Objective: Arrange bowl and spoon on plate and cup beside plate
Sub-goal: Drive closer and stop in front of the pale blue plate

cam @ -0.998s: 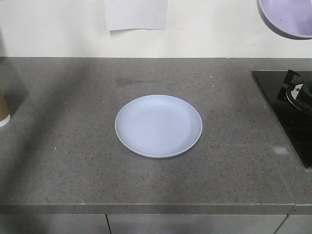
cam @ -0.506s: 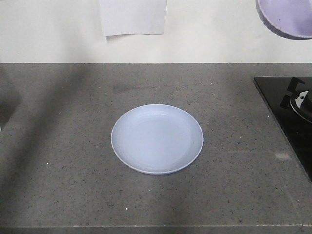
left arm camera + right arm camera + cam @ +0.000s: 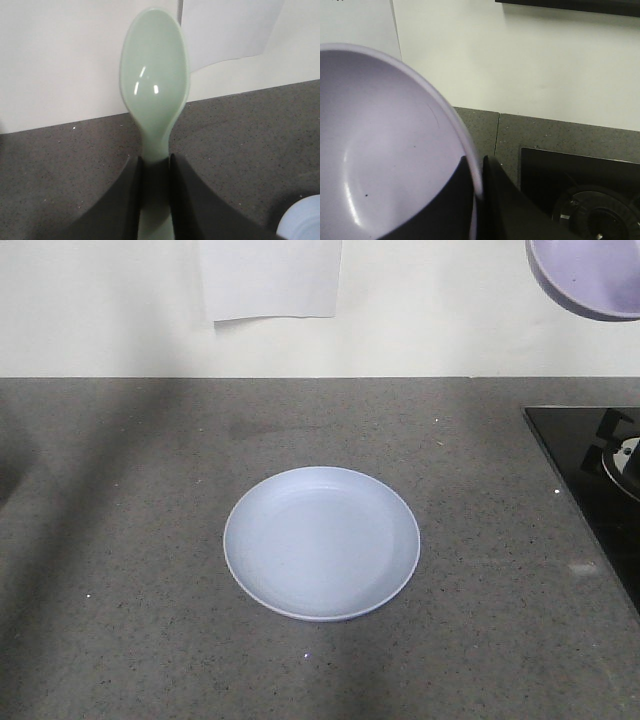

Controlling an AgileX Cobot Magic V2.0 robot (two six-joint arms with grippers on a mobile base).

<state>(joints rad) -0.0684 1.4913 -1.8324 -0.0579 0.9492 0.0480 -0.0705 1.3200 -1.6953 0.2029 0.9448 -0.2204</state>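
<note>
Right hand (image 3: 479, 181) holds bowl (image 3: 385, 150); plate (image 3: 321, 543) lies on counter (image 3: 120, 490).

Home kitchen, grey speckled stone countertop (image 3: 130, 540), black glass gas hob (image 3: 590, 480), white wall (image 3: 430, 310)

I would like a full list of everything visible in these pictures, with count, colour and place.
plate: one, pale blue, middle of the counter.
bowl: one, lilac, in the air, upper right.
spoon: one, mint green, held by its handle.
paper sheet: one, white, on the wall.
counter: one, speckled grey, under the plate.
hob: one, black, right end of the counter.
left claw: one, black, shut on the spoon handle.
right claw: one, black, shut on the bowl rim.
</note>
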